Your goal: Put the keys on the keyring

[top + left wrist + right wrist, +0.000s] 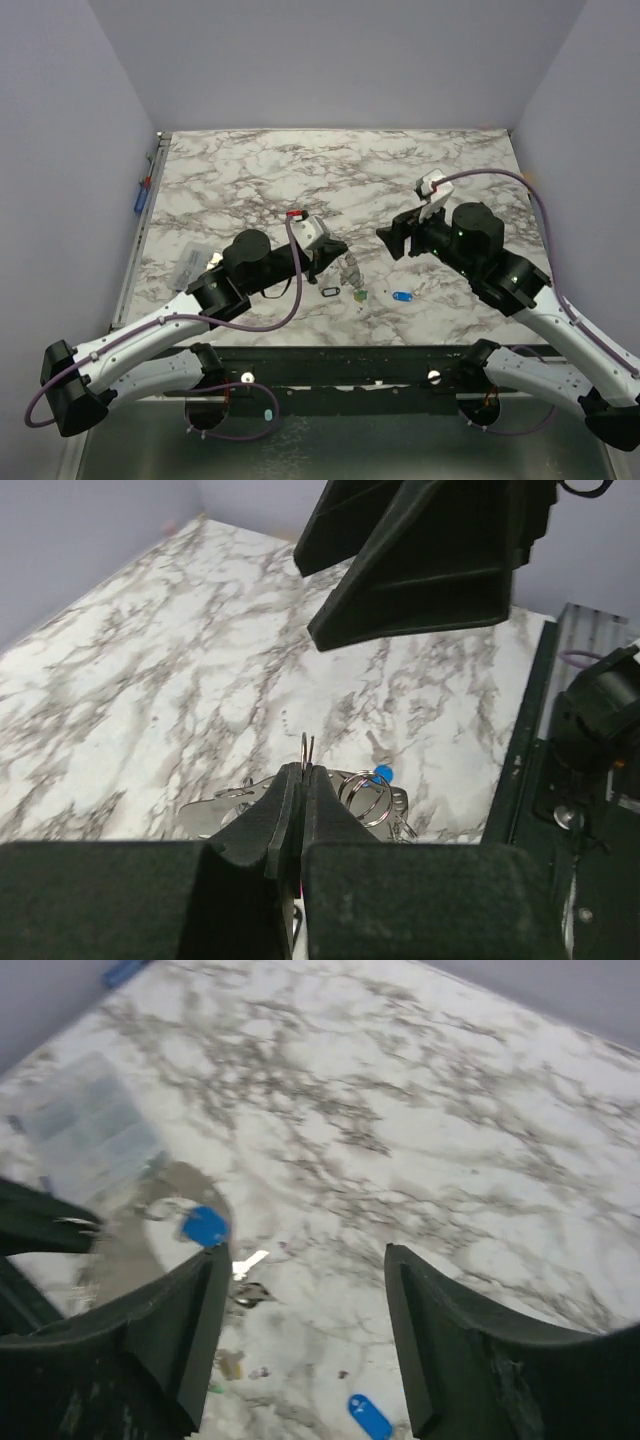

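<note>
Left end effector (303,772) sits right up in its wrist cam: pads pressed together, pinching the keyring (305,746). Only a short bit of thin wire pokes out above the pads, so I can't see the rest of the loop from there. Just past the pads there's a bunch of silvery coils and keys (365,795) with a small blue head (381,773) on top, lying on or just over the marble worktop (150,650); can't tell which.

From the top cam, the left end effector (335,248) is near the middle of the worktop (300,170), pointing at the right one. The keys (350,270) show as a small clump just below and to the right of its tips. A green key (358,296) and a blue tag (402,296) lie loose a bit nearer the bases, apart from each other. A small black oval ring (330,292) lies beside the green one. A clear bag (190,262) lies well off to the left.

Right end effector (390,238) faces the left one across a small gap, up off the worktop. Its wrist cam shows it (305,1252) spread wide with nothing between the fingers (190,1330), just marble below. That view is pretty blurry, but the blue head (205,1227) and blue tag (370,1417) are visible.
</note>
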Controlling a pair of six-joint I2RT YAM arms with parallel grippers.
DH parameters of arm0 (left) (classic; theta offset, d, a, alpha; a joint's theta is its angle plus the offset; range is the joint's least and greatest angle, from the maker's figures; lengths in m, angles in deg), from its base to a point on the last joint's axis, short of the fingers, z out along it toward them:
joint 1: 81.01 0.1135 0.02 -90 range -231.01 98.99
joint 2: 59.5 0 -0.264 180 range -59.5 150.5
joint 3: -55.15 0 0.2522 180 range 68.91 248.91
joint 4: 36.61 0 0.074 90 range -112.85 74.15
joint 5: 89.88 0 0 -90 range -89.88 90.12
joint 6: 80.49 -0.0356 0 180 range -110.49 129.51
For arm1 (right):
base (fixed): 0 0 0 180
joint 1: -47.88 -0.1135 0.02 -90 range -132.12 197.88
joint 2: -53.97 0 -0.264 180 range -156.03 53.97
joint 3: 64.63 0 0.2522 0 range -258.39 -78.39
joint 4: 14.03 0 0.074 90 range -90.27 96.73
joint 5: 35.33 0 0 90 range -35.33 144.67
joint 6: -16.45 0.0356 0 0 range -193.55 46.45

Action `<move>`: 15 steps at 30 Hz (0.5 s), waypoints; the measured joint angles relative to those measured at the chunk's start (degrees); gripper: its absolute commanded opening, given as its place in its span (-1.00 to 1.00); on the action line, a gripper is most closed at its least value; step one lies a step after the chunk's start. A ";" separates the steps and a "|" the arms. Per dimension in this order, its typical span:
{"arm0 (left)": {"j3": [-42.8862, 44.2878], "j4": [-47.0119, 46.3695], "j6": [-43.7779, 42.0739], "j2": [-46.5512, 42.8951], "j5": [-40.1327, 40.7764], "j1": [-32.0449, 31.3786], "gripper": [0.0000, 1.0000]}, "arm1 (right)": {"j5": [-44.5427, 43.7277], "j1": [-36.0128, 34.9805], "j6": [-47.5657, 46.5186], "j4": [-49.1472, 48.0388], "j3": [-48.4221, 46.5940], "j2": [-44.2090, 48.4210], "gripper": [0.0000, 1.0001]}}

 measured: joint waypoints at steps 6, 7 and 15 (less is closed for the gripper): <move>-3.19 4.28 -3.58 -6.49 6.38 0.17 -1.00 | -15.28 1.51 12.98 4.92 2.05 -8.09 0.86; -4.26 4.72 -4.13 -7.56 7.50 0.39 -1.00 | -16.46 2.54 15.74 6.64 2.49 -9.88 0.86; -12.22 7.28 -4.61 -11.28 10.43 0.92 -1.00 | -17.73 11.56 39.50 16.72 11.04 -15.61 0.82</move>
